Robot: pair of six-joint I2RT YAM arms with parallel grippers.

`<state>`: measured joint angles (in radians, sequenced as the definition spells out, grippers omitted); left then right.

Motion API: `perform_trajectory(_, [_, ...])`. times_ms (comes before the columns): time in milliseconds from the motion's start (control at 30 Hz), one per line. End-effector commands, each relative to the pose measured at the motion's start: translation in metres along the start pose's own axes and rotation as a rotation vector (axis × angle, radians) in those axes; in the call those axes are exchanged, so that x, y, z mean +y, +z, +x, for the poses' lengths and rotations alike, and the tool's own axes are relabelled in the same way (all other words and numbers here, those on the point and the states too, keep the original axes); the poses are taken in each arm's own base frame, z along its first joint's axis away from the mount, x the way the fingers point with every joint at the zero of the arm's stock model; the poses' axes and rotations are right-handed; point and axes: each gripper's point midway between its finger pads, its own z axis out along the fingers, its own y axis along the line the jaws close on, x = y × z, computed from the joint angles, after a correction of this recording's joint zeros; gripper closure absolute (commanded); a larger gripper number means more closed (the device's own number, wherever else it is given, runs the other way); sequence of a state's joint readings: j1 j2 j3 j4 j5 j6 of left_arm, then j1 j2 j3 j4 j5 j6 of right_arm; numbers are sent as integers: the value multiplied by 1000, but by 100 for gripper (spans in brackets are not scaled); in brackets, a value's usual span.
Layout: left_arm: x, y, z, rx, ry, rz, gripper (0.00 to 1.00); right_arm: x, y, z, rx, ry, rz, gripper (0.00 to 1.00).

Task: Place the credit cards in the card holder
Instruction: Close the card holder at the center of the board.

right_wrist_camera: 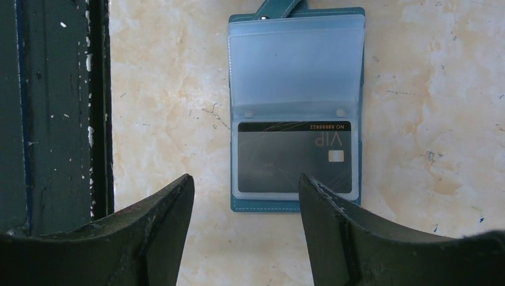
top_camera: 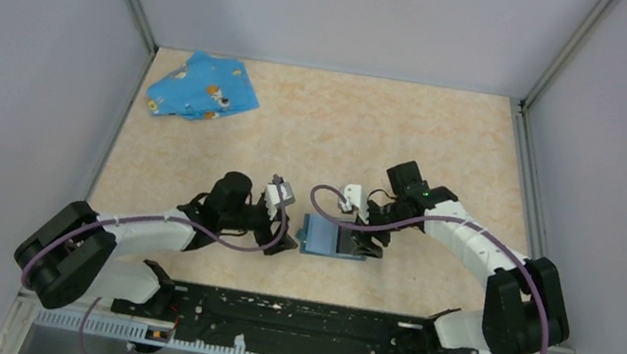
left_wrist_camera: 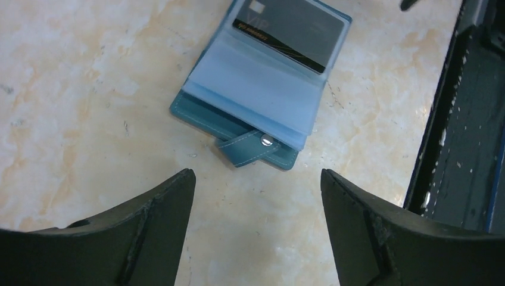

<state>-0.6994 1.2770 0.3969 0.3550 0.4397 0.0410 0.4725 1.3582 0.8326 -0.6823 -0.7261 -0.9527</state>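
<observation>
The card holder [top_camera: 333,236], a teal flat case with clear plastic sleeves, lies open on the beige table between my two grippers. A black credit card [right_wrist_camera: 295,158] marked VIP sits inside one sleeve [left_wrist_camera: 289,30]. The case's strap with a metal snap [left_wrist_camera: 253,146] points toward my left gripper. My left gripper [left_wrist_camera: 257,174] hovers open just short of that strap, nothing between its fingers [top_camera: 281,234]. My right gripper [right_wrist_camera: 247,177] is open too, empty, at the opposite edge of the case [top_camera: 373,240], close to the card's end.
A blue patterned cloth [top_camera: 204,89] lies crumpled at the far left corner. The black base rail [top_camera: 295,323] runs along the near edge, close beside the case [left_wrist_camera: 458,149] [right_wrist_camera: 53,119]. Grey walls close in the table on three sides.
</observation>
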Motion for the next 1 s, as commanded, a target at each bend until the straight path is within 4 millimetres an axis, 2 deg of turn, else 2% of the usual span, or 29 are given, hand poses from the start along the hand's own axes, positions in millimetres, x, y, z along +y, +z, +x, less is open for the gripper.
perform_trajectory(0, [-20, -2, -8, -77, 251, 153, 22, -8, -10, -15, -29, -37, 19, 35])
perform_trajectory(167, [-23, 0, 8, -97, 318, 191, 30, -11, -15, -16, -40, -32, 43, 35])
perform_trajectory(400, [-32, -20, -9, -308, 534, 163, 31, -13, -18, -16, -46, -31, 55, 35])
perform_trajectory(533, [-24, -11, -2, -258, 575, 157, 31, -13, -19, -16, -45, -32, 60, 35])
perform_trajectory(667, [-27, -2, 5, -214, 575, 212, 32, -13, -20, -16, -49, -35, 67, 35])
perform_trajectory(967, [-24, 1, 0, -203, 684, 212, 33, -13, -20, -15, -47, -34, 66, 34])
